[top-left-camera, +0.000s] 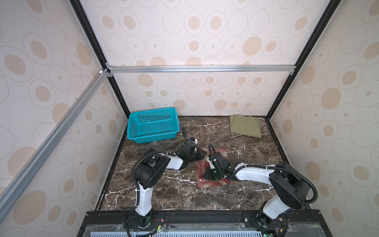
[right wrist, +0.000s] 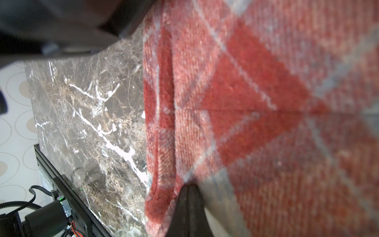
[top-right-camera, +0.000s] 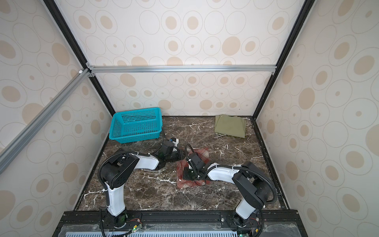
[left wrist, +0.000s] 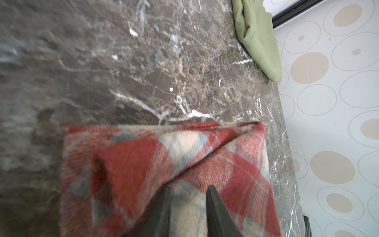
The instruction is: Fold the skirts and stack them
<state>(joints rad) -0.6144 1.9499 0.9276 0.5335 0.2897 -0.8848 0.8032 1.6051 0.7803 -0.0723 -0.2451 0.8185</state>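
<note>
With the left gripper opening at a raised fold of the plaid skirt at mid-table and the right gripper pressed together at its hem, I judge this wool soft, thick and unslippery, best held by doubled edges, while the olive skirt lies folded at the far right.

The plaid skirt is woolly, red and cream with thin grey-blue lines. It lies folded into a rough rectangle near the middle of the desk, a little toward the front. In the left wrist view the plaid skirt is bunched up at one end, with a diagonal crease running across it. The right wrist view shows a doubled, rolled edge along one side. The olive-green skirt is plain and smooth. It is folded flat in the desk's far right corner, well apart from the plaid one.
</note>
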